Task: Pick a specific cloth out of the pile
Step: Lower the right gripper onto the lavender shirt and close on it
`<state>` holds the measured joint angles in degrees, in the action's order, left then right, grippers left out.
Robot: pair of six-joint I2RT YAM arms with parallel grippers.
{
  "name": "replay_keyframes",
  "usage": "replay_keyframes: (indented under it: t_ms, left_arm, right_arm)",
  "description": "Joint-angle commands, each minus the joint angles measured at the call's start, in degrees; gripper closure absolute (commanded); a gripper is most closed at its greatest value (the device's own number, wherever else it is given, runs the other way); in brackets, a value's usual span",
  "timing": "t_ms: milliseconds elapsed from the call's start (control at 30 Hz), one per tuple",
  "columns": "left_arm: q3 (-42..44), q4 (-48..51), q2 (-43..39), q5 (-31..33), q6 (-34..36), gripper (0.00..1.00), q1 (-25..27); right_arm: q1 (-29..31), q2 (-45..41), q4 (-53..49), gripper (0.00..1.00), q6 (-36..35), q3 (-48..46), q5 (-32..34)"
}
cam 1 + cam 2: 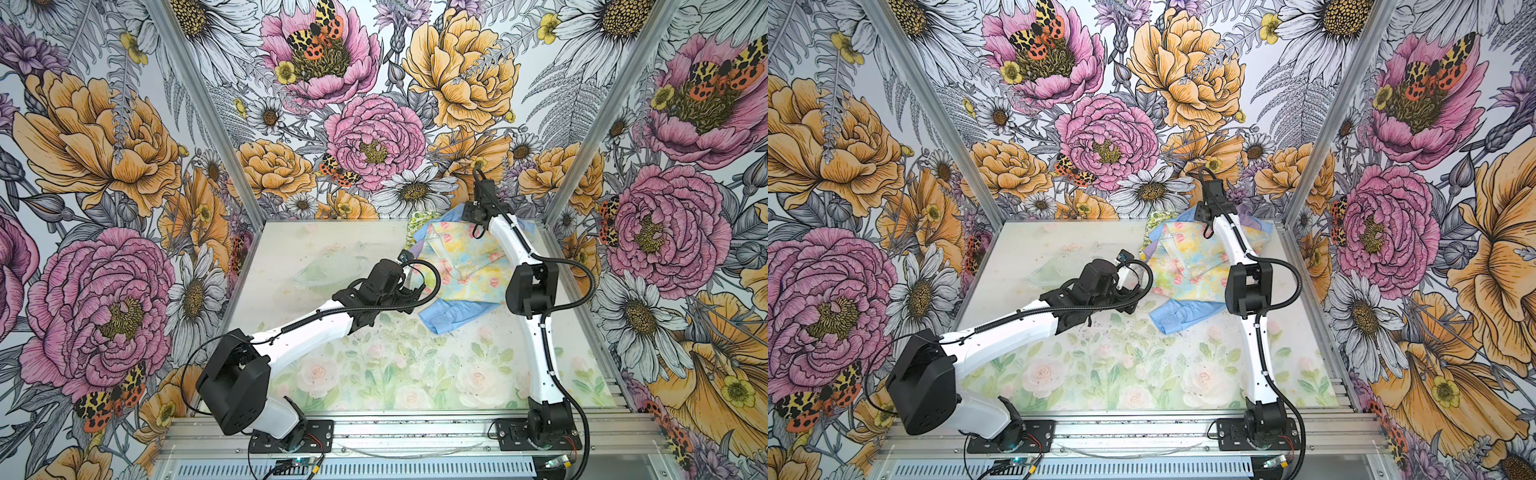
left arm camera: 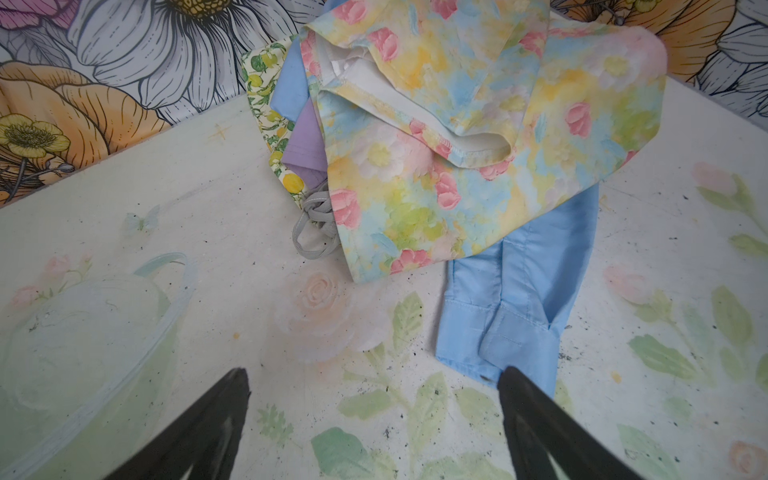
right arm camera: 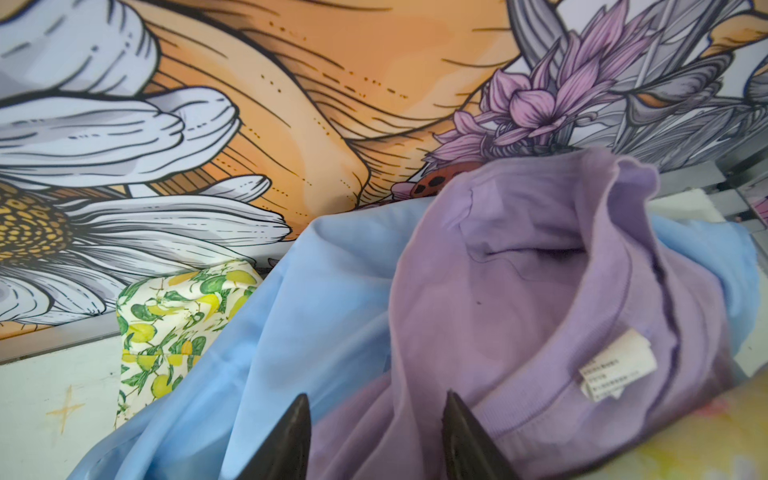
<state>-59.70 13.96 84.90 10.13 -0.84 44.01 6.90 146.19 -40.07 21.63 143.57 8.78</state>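
The pile (image 1: 461, 266) lies at the back right of the table. A pastel yellow floral cloth (image 2: 457, 124) is on top, over a light blue shirt (image 2: 519, 299). The lilac cloth (image 3: 519, 291) shows at the pile's back, with a white label inside its collar; a strip of the lilac cloth (image 2: 305, 141) peeks out at the side. My right gripper (image 3: 378, 397) is down on it, fingers apart, with a lilac fold between them. My left gripper (image 2: 374, 382) hovers open over bare table, one fingertip next to the blue cuff.
A lemon-print piece (image 3: 166, 332) and a grey cord (image 2: 311, 228) stick out of the pile's left side. A faded pale green print shows on the table top left of the left wrist. The flowered back wall (image 3: 332, 104) rises right behind the pile.
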Motion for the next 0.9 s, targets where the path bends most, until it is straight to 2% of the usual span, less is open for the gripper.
replay_keyframes:
  t_ms: [0, 433, 567, 733, 867]
  left_arm:
    - [-1.38, 0.12, 1.55, 1.46, 1.11, 0.06, -0.42]
    - [-1.75, 0.15, 4.42, 1.47, 1.20, 0.06, -0.42]
    - [-1.86, 0.15, 4.90, 1.47, 1.17, 0.06, -0.42]
    - [-1.89, -0.09, 5.45, 1.47, 1.62, 0.06, -0.59]
    - [-2.14, -0.07, 4.77, 2.94, 1.41, 0.07, -0.76]
  right_arm:
    - [-0.53, 1.49, 0.35, 0.56, 0.42, 2.86, 0.37]
    - [-0.83, 5.06, 0.90, 1.00, -1.15, 7.15, -1.09]
    - [-0.02, 4.57, 2.46, 1.00, -3.25, 7.08, -1.53]
    - [2.95, 1.23, 5.07, 1.00, -7.67, 7.08, 1.36]
    - [3.64, -2.58, 6.93, 1.00, -8.06, 7.05, 3.45]
